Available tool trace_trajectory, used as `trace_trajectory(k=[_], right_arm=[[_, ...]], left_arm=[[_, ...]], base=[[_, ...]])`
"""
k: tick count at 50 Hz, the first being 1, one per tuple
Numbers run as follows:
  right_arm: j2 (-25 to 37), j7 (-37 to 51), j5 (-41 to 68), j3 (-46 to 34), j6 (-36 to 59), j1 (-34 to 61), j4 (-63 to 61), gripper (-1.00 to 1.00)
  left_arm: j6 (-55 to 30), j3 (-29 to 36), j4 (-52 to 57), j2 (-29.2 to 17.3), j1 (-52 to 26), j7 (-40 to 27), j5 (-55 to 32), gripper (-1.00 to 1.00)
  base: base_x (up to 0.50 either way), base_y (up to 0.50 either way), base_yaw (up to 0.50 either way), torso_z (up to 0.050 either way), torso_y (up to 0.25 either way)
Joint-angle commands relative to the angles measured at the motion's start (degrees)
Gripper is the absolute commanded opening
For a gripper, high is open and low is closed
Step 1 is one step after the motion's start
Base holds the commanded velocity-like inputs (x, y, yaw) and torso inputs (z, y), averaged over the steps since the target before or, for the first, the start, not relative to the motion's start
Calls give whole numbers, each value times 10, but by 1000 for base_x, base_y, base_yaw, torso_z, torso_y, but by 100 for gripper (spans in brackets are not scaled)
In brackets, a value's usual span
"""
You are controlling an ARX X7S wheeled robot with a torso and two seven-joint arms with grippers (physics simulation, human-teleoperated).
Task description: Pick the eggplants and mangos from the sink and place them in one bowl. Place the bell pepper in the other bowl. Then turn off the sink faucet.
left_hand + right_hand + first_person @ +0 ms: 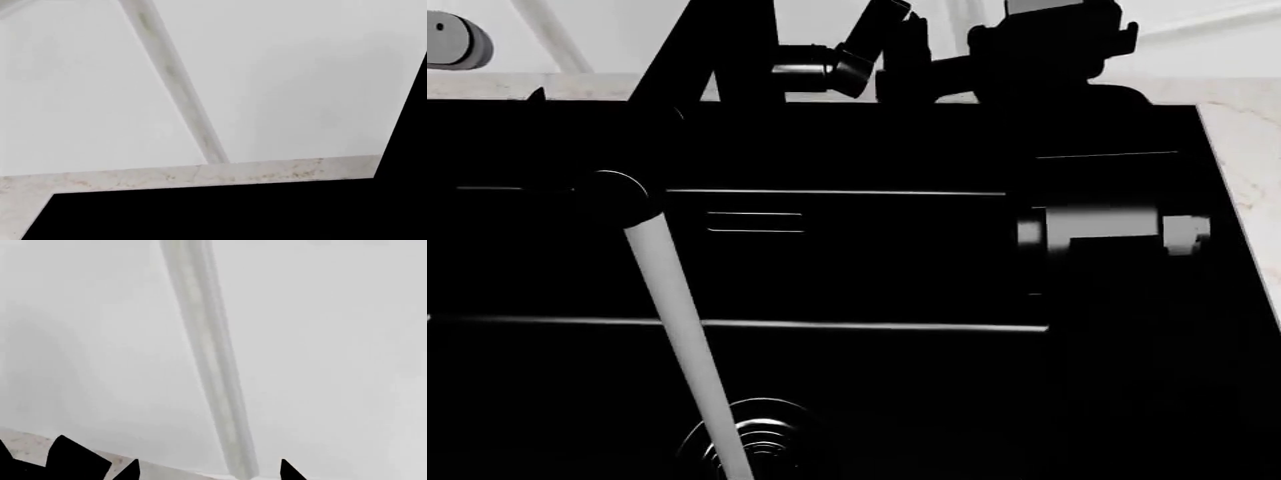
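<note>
Water falls as a white stream (687, 340) from the round spout tip (611, 190) down to the ribbed drain (763, 440), nearest the head camera. So the tap runs.

Sink (868, 270): glossy black basin fills the head view, horizontal ledge lines across its back wall. No eggplants, mangos or bell pepper visible in it. Bowls out of view, so I cannot confirm where the produce sits. Judgement: the sorting looks done; shutting off the water remains.

Sink faucet (727, 55): black angular body rises at the back rim, on the pale stone counter (1241, 150).

Right arm (1094, 228) reaches over the basin's right side toward the back wall. Dark claw parts (894, 55) cluster just beside the faucet base; black on black, I cannot say which arm they belong to, nor whether either claw is released or clenched.

Wrist views: white wall panels and counter edge; right wrist shows dark claw tips (73, 460) and, at lower left, a black blocky part of the faucet.

Key relation: the lever handle cannot be singled out in the dark cluster. Whichever claw sits there is the nearer one.
</note>
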Motion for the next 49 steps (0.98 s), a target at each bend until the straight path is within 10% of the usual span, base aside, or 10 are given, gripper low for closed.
trace_trajectory(k=[1, 49], right_arm=[[-16, -22, -47, 43, 1, 11, -1, 100], [-12, -38, -83, 106, 20, 25, -3, 100]], left_arm=[[8, -13, 0, 3, 7, 7, -19, 100], [12, -13, 2, 3, 11, 8, -14, 100]], base=[[0, 0, 0, 0, 0], [0, 0, 0, 0, 0]])
